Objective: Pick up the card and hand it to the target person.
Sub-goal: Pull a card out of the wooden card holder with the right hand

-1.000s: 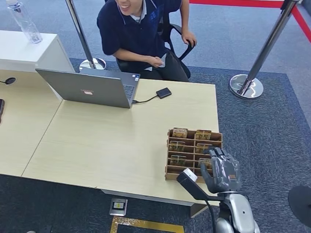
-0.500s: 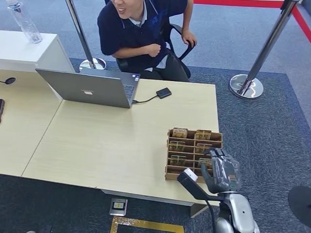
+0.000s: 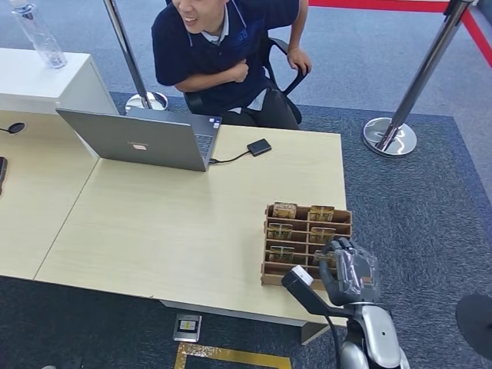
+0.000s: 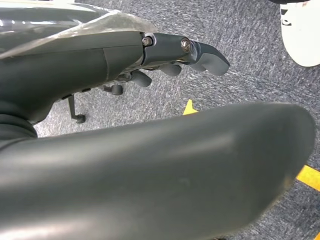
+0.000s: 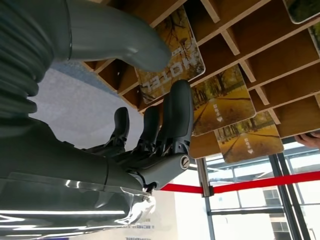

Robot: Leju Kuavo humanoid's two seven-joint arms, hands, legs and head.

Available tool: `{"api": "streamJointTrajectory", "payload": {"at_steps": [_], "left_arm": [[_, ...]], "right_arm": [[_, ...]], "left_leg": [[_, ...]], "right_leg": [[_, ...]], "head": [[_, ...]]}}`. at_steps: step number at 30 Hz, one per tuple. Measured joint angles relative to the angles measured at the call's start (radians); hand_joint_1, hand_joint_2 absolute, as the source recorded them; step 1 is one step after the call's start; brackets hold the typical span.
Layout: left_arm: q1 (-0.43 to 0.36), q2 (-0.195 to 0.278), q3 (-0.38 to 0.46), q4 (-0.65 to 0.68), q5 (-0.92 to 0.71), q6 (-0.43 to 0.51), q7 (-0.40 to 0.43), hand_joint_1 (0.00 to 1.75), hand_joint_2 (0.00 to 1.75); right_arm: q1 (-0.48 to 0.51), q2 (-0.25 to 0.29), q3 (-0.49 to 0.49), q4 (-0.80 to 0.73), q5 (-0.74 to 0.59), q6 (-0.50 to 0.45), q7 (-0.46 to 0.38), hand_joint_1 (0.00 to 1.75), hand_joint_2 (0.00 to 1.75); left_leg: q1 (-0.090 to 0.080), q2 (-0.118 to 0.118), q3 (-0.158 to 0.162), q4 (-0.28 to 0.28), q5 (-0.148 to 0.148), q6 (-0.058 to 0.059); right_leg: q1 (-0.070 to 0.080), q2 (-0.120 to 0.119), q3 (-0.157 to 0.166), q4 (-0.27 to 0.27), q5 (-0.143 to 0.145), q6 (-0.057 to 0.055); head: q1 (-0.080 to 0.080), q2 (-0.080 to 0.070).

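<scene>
A wooden card rack stands at the table's near right corner with several autumn-picture cards in its slots. My right hand is at the rack's near right slots. In the right wrist view its thumb lies over one face of a card marked "HOTEL" and its fingers curl at the other face; the card still sits in its slot. The person in a dark blue shirt sits across the table. My left hand hangs over the carpet, fingers out, holding nothing.
A grey laptop and a black device on a cable lie at the far side of the table. Two stanchion bases stand on the carpet. A bottle stands on the white cabinet.
The person has drawn a hand up to the chest and leaned slightly. My right hand has sunk a little at the rack's near right slots.
</scene>
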Motion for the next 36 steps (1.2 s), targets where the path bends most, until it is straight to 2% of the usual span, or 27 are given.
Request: {"api": "streamJointTrajectory", "payload": {"at_steps": [16, 24, 36], "left_arm": [[0.0, 0.001, 0.0, 0.0, -0.004, -0.002, 0.0, 0.0, 0.0], [0.0, 0.003, 0.0, 0.0, -0.003, -0.002, 0.0, 0.0, 0.0], [0.0, 0.003, 0.0, 0.0, 0.001, -0.002, 0.0, 0.0, 0.0]], "right_arm": [[-0.001, 0.002, -0.017, 0.017, 0.003, -0.011, 0.003, 0.95, 1.75], [0.011, 0.001, -0.018, -0.039, 0.02, -0.02, 0.002, 0.81, 1.75], [0.019, 0.003, -0.011, -0.098, 0.032, 0.014, -0.003, 0.83, 1.75]], "left_leg": [[0.0, 0.0, 0.0, 0.0, 0.0, 0.0], [0.0, 0.0, 0.0, 0.0, 0.0, 0.0], [0.0, 0.0, 0.0, 0.0, 0.0, 0.0]], "right_leg": [[0.0, 0.0, 0.0, 0.0, 0.0, 0.0], [0.0, 0.0, 0.0, 0.0, 0.0, 0.0], [0.0, 0.0, 0.0, 0.0, -0.001, 0.0]], "head": [[0.0, 0.0], [0.0, 0.0], [0.0, 0.0]]}}
